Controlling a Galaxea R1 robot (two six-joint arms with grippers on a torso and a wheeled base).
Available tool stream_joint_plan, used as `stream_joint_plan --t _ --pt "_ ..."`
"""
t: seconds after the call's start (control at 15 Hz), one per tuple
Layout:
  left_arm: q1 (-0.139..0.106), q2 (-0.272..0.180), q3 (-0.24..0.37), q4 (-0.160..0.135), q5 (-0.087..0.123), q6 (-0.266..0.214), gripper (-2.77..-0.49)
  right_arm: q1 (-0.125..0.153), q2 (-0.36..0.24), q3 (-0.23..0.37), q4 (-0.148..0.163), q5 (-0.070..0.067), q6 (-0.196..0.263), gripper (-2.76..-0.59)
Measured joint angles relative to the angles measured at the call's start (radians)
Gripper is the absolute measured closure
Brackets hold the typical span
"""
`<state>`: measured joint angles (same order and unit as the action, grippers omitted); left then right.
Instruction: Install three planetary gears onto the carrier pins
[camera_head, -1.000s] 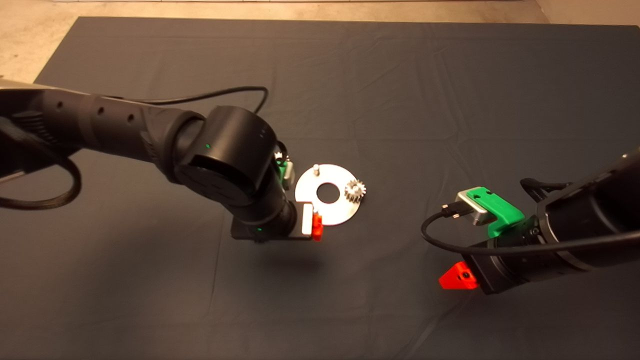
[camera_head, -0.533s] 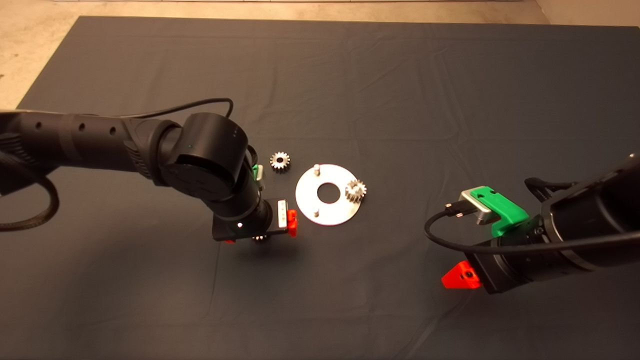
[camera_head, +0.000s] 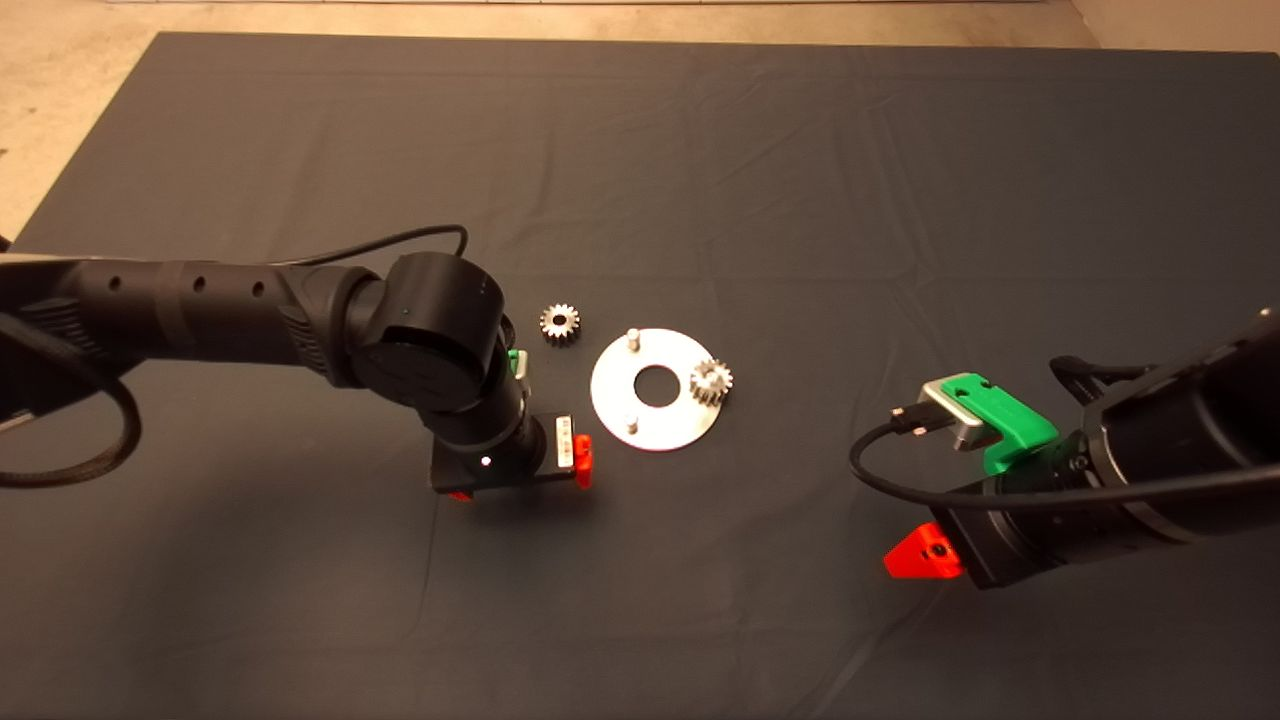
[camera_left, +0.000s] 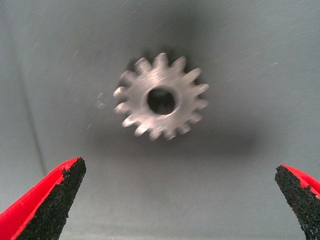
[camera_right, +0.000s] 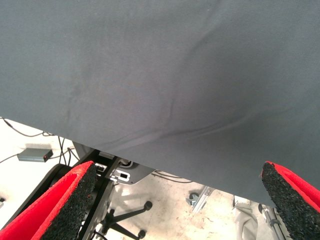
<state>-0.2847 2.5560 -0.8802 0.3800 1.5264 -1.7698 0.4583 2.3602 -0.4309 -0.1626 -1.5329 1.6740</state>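
The carrier is a shiny silver disc (camera_head: 672, 425) with a round centre hole, lying mid-mat. One planetary gear (camera_head: 711, 381) sits on its right pin. Two carrier pins stand bare: the far pin (camera_head: 632, 337) and the near pin (camera_head: 631, 422). A second gear (camera_head: 560, 322) lies loose on the mat, far-left of the disc. My left gripper (camera_left: 178, 172) hangs open just left of the disc's near edge, pointing down over a third gear (camera_left: 161, 97) that lies flat on the mat, hidden in the head view. My right gripper (camera_right: 177, 200) waits open at the lower right.
The dark mat (camera_head: 760, 180) spreads wide around the disc, with light floor beyond its far edge. The right wrist view looks past the mat's edge to floor, cables and a chair base (camera_right: 125, 220). A black cable (camera_head: 400, 240) loops over the left arm.
My left arm has drawn back leftward and nearer from the disc's near-left edge, uncovering the near pin and the loose gear. It now stands over the third gear. The right arm has stayed put.
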Motion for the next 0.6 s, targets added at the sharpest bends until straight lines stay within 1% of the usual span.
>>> stream_joint_plan --t 0.13,0.27,0.6 --pt "0.000 0.025 -0.028 0.014 -0.001 0.025 -2.77 0.000 0.000 0.000 0.000 0.000 0.000 -2.47" --pt "0.003 0.040 -0.050 0.018 -0.001 0.052 -2.77 0.000 0.000 0.002 0.000 -0.001 0.000 -2.47" --pt "0.005 0.041 -0.098 0.029 -0.001 0.109 -2.77 0.000 0.000 0.009 0.001 0.000 0.000 -2.47"
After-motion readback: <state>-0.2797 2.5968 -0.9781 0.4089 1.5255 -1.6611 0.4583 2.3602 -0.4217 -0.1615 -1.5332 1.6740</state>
